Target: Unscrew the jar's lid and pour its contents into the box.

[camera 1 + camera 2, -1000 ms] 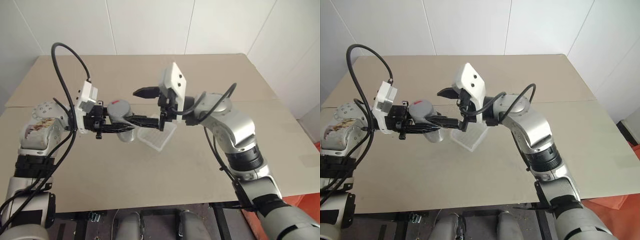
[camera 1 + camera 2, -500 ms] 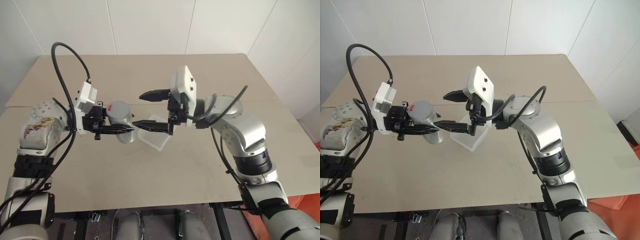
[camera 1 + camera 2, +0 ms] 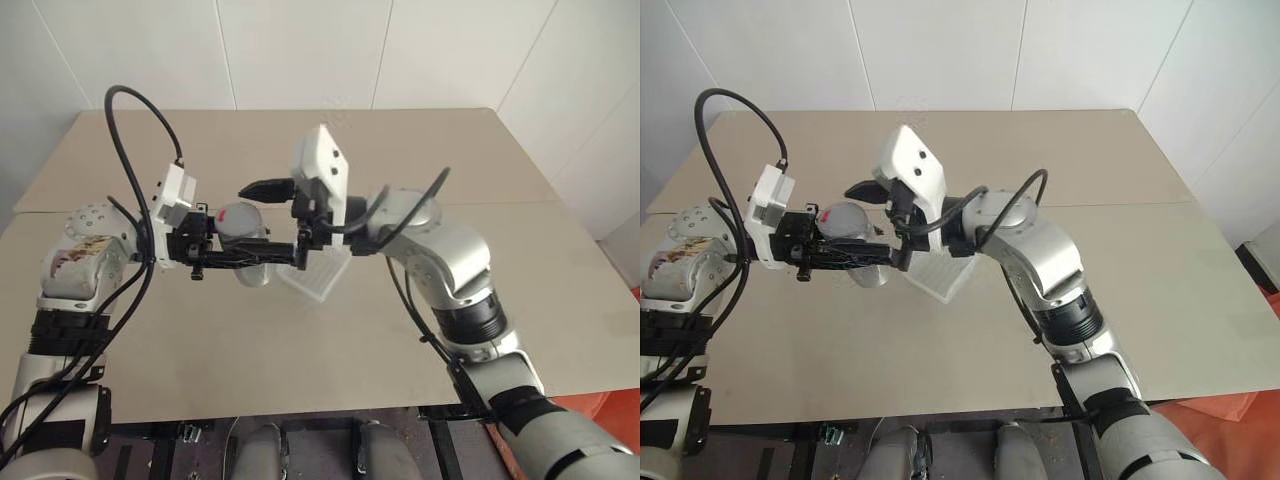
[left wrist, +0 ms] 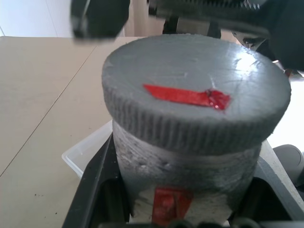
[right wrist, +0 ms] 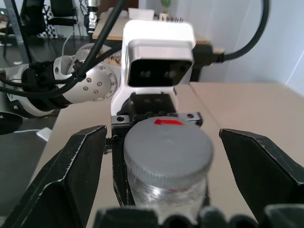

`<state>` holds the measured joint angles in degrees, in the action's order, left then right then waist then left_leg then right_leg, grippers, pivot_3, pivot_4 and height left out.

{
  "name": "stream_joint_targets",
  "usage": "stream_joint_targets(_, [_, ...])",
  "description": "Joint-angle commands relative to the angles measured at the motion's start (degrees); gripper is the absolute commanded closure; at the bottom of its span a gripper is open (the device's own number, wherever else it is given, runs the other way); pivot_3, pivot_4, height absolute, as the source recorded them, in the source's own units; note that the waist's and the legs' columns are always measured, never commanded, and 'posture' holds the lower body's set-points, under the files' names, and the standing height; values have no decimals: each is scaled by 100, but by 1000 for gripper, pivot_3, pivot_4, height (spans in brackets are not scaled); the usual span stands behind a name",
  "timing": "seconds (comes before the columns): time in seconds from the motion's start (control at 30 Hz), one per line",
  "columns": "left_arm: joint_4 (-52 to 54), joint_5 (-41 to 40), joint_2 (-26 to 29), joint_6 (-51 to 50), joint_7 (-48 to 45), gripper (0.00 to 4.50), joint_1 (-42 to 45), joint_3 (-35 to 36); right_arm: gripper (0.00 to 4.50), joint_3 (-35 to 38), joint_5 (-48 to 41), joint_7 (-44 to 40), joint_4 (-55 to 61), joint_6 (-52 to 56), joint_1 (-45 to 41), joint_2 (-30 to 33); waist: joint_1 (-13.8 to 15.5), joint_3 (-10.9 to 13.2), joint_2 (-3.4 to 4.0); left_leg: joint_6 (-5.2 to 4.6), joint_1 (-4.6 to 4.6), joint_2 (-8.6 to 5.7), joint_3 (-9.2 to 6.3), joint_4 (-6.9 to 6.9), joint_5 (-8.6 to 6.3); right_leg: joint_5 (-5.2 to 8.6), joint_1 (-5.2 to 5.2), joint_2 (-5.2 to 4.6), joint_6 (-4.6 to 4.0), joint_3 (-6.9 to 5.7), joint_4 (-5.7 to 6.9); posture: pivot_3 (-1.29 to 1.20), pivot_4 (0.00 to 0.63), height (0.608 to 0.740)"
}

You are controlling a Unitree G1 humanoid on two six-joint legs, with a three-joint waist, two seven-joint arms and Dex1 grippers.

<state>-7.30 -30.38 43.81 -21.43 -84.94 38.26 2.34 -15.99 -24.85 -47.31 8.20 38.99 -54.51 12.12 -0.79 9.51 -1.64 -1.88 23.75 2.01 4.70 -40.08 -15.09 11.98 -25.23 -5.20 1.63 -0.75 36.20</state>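
Left gripper (image 3: 240, 260) clamps clear silvery plastic jar (image 3: 243, 262), frame centre-left; your wide-open right gripper (image 5: 166, 156) straddles round grey lid (image 5: 167, 148).

The right gripper (image 3: 272, 222) and its white camera housing cover the far end of the box (image 3: 318, 281), and its lower finger is lost against the left gripper (image 3: 262, 258). The jar (image 4: 187, 175) runs off the left wrist picture's lower edge, walls too cloudy to show the contents. The lid (image 5: 167, 149) hides the jar's mouth.
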Motion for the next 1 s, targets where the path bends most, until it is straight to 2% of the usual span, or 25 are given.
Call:
stream_joint_targets(0.03, [255, -74, 48, 48, 30, 2546, 14, 105, 232, 13, 10, -3, -58, -2, -248, -107, -5, 0, 0, 0, 0, 0, 0, 0, 0, 0, 0, 0, 0, 0, 0, 0, 150, 740])
stream_joint_targets(0.1, [279, -79, 62, 44, 43, 2546, -11, 121, 665, 51, -9, 17, -112, 10, -289, -145, -6, 0, 0, 0, 0, 1, 0, 1, 0, 0, 0, 1, 0, 0, 0, 0, 150, 740])
stream_joint_targets(0.2, [326, -97, 90, 35, 56, 2546, -68, 151, 1684, 210, -141, 27, -115, 88, -325, -177, -5, 0, 0, 1, 0, 1, 0, 0, 0, 0, 0, 0, 0, 0, 0, 0, 150, 740])
stream_joint_targets(0.23, [337, -98, 94, 35, 63, 2546, -84, 154, 1741, 292, -206, 47, -120, 141, -338, -189, -5, 0, 0, 0, 0, 0, 0, 0, 0, 0, 0, 0, 0, 0, 0, 0, 150, 740])
stream_joint_targets(0.4, [358, -107, 94, 41, 90, 2546, -126, 141, 1741, 1024, -722, 310, -167, 584, -483, -185, 1, 0, 0, 0, 0, 1, -1, 0, 0, 0, 0, 0, 0, 0, 0, 0, 150, 740])
stream_joint_targets(0.57, [260, -34, 19, 110, 152, 2546, -112, 82, 1741, 1477, -607, 667, 18, 540, -229, 320, 27, 0, 0, 0, 0, 0, -1, 1, 0, 0, 4, -3, 0, -4, -3, 0, 150, 740])
stream_joint_targets(0.67, [156, 82, -81, 233, 380, 2546, -106, 128, 1741, 1586, -248, 864, 374, 145, 487, 749, 25, 0, -1, -1, 0, -1, 0, 4, -1, 0, 4, -2, 0, -4, -6, 0, 150, 740])
stream_joint_targets(0.8, [138, 233, -248, 390, 917, 2546, -178, 243, 1741, 1582, 466, 1312, 847, -381, 1907, 1243, 27, 0, -1, -2, 2, -4, 1, 3, -1, 0, 4, -5, 1, -1, -7, 0, 150, 740])
stream_joint_targets(1.0, [198, 414, -372, 564, 1480, 2546, -311, 287, 1741, 1469, 1095, 1979, 863, -691, 3419, 1225, -27, 0, -1, -1, -5, -3, 2, 3, 0, 0, 1, -2, 1, 9, -5, 0, 150, 740])
